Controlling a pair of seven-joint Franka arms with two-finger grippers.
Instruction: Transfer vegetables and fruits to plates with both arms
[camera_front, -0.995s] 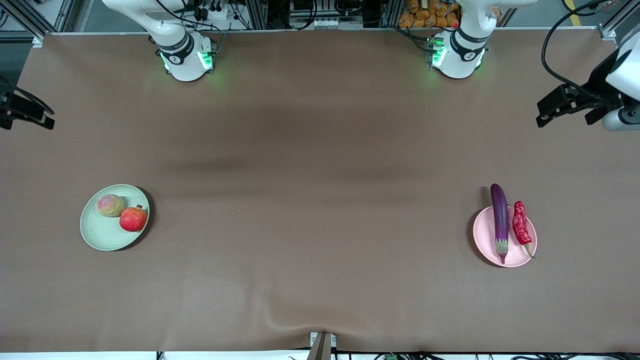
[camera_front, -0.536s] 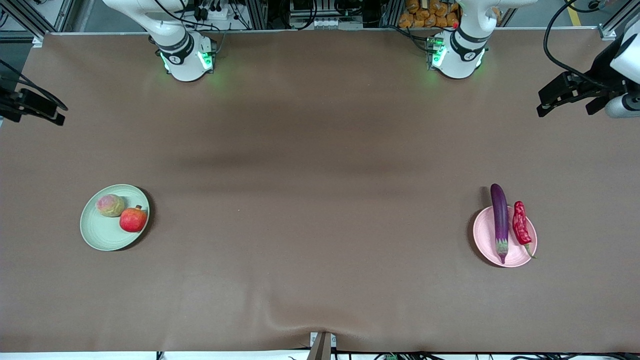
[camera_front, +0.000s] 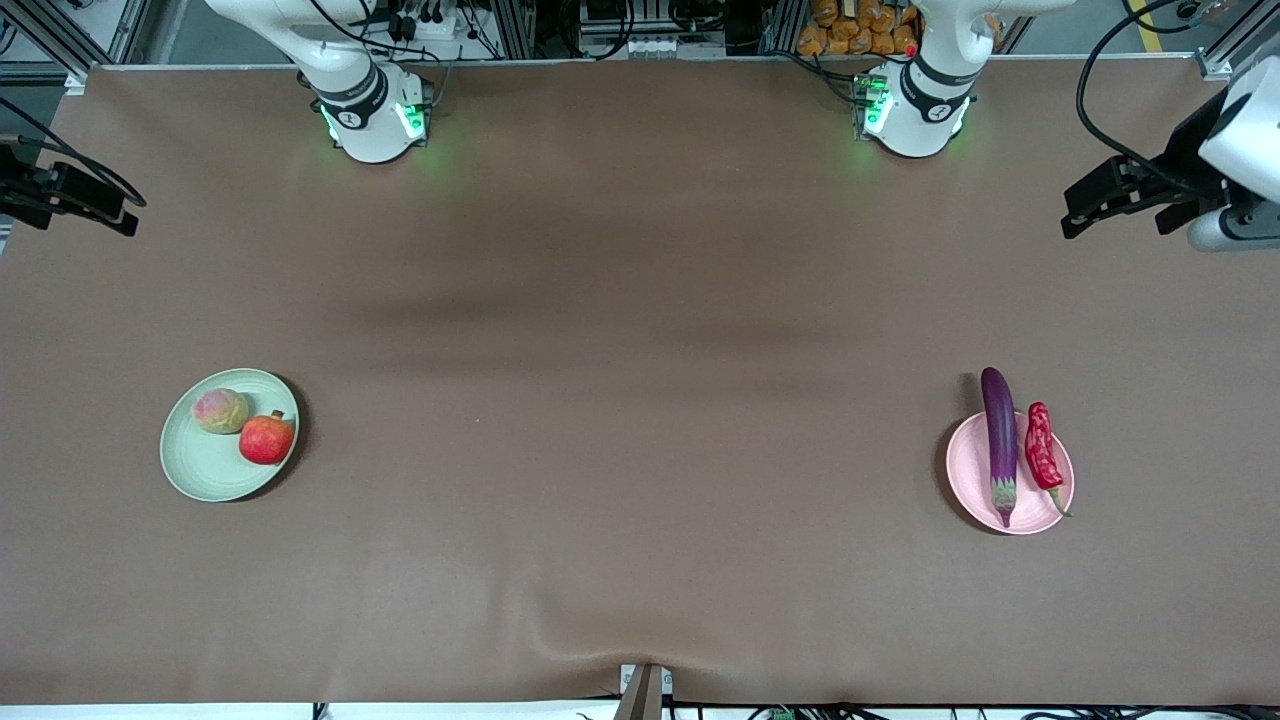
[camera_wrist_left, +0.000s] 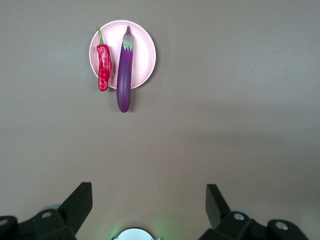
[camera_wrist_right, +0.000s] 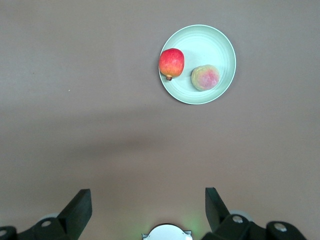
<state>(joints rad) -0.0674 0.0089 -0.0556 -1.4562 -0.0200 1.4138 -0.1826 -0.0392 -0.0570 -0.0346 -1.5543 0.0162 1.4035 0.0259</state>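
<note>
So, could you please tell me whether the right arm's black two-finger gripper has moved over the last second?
Yes. The right gripper has shifted up-view, toward the right arm's green-lit base.

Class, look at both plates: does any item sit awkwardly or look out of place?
The eggplant overhangs the pink plate, its rounded end resting past the rim toward the robot bases. The chili overhangs the rim too.

Peach (camera_front: 220, 410) and pomegranate (camera_front: 267, 438) share one plate (camera_front: 205, 468); eggplant (camera_front: 999, 430), chili (camera_front: 1040, 446) another (camera_front: 968, 468).

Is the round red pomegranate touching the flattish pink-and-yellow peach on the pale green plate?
Apart. In the right wrist view, a strip of bare pale green plate shows between the round red pomegranate and the flattish pink-and-yellow peach.
</note>
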